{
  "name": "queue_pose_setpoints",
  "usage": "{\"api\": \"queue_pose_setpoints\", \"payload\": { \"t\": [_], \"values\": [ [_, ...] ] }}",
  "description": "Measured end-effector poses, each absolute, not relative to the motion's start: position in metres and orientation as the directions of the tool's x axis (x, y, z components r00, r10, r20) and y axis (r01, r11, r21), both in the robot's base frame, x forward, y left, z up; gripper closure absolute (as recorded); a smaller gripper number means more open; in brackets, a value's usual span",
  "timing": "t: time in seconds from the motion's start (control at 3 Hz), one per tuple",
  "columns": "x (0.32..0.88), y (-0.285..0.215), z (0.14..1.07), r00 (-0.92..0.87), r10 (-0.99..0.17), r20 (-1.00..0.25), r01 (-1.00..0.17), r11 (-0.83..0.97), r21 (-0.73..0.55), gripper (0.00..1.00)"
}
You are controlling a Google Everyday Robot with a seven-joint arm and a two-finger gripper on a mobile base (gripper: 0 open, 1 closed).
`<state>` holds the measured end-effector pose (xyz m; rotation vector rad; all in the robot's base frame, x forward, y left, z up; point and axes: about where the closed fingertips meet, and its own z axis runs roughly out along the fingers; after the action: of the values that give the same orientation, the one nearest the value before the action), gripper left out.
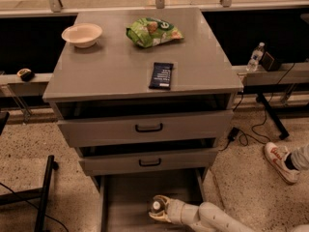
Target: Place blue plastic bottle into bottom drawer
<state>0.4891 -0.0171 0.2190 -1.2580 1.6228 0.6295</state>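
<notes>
The bottom drawer [126,193] is pulled open at the foot of the grey cabinet, and its inside is plain grey. My gripper [158,209] reaches in from the lower right and sits low over the drawer's right half. It is opening around the blue plastic bottle [156,207]. I see the bottle end-on, with its white cap facing me between the tan fingers [163,200]. The bottle's body is hidden behind the gripper and wrist.
Two shallower drawers [148,127] with black handles stand slightly open above. On the cabinet top are a bowl [82,34], a green chip bag [153,31] and a dark snack bar [161,75]. A small water bottle [255,56] stands at the right, a shoe [280,162] on the floor.
</notes>
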Motion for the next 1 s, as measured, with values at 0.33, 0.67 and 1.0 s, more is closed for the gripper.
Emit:
{"api": "queue_pose_setpoints", "payload": {
  "t": [0.33,0.67,1.0],
  "values": [
    [0.489,-0.017,0.219,-0.015,-0.438,-0.899,-0.93,0.337,-0.149,0.28],
    [0.489,-0.017,0.222,-0.015,-0.438,-0.899,-0.93,0.337,-0.148,0.04],
    [0.487,-0.006,0.238,-0.085,-0.392,-0.916,-0.929,0.362,-0.068,0.0]
  ]
}}
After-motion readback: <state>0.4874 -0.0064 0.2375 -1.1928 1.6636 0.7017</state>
